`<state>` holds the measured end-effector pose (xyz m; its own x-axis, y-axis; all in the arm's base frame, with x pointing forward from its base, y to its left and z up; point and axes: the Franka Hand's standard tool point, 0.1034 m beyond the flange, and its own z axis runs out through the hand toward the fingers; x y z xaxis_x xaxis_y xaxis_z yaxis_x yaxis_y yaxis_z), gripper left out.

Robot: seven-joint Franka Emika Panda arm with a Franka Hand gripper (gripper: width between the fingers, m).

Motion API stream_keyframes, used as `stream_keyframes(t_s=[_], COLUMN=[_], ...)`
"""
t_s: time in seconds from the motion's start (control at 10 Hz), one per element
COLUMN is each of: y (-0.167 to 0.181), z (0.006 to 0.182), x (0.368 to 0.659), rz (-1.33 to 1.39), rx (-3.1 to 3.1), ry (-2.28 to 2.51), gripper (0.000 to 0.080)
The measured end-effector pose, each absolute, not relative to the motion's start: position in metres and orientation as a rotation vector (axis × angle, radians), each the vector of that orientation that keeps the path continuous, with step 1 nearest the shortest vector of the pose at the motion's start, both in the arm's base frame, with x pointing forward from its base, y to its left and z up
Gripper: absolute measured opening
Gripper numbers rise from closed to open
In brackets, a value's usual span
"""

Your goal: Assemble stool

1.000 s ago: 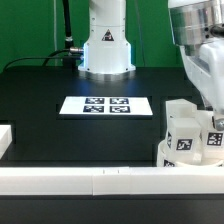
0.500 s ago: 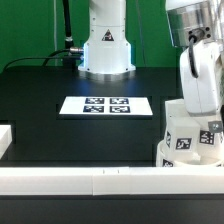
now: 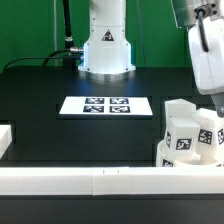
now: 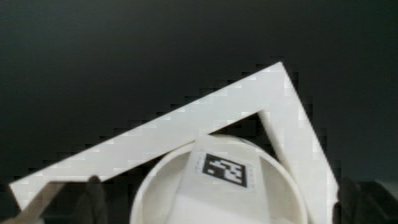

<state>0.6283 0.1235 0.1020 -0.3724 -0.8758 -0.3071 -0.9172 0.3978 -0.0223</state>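
Observation:
The stool parts [image 3: 190, 130] stand bunched at the exterior view's right, against the front rail: white blocks with black-and-white tags, on or beside a round white piece. In the wrist view a rounded white part with a tag [image 4: 228, 168] lies in the corner of the rails, straight below the camera. My gripper [image 4: 222, 208] hangs over it with its dark fingers [image 4: 71, 200] spread to either side, apart from the part and holding nothing. In the exterior view the arm [image 3: 205, 55] shows, above the parts; a grey finger is in view at the right edge there.
The marker board [image 3: 105, 105] lies mid-table before the robot base [image 3: 105, 45]. A long white rail [image 3: 90, 180] runs along the front and meets a second rail at a corner [image 4: 276, 75]. A white piece [image 3: 4, 140] sits at the exterior view's left edge.
The arm rose a little. The right-hand tagged block has shifted left and turned.

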Motion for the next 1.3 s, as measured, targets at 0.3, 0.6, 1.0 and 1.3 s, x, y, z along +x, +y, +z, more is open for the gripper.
stream_keyframes(t_s=[0.3, 0.6, 1.0, 1.3], y=[0.124, 0.125, 0.126, 0.123], z=[0.099, 0.108, 0.109, 0.111], x=[0.625, 0.627, 0.625, 0.621], rz=[0.208, 0.283, 0.251, 0.237], rx=[-1.834, -2.399, -2.631, -2.825], ry=[2.207, 1.674, 1.253, 0.833], gripper=[0.0648, 0.0648, 0.0648, 0.0648])
